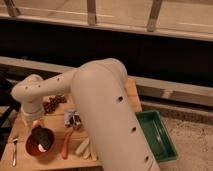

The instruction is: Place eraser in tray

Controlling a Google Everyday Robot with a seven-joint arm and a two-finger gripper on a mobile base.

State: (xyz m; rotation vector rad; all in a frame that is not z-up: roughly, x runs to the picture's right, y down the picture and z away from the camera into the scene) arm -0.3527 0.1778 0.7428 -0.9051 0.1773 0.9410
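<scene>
Orange-red bowl (30, 148) lies directly beneath the tool, whose fingers are pressed together; green tray (148, 125) sits well apart from both.

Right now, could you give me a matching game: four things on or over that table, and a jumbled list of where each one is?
Things:
1. tray
2. bowl
3. dark red cluster
4. pincer

Places:
a. above the bowl, shut
b. green, at the right end of the table
c. orange-red, front left
d. behind the bowl, beside the pale arm

Pairs: 1-b, 2-c, 3-d, 4-a
</scene>
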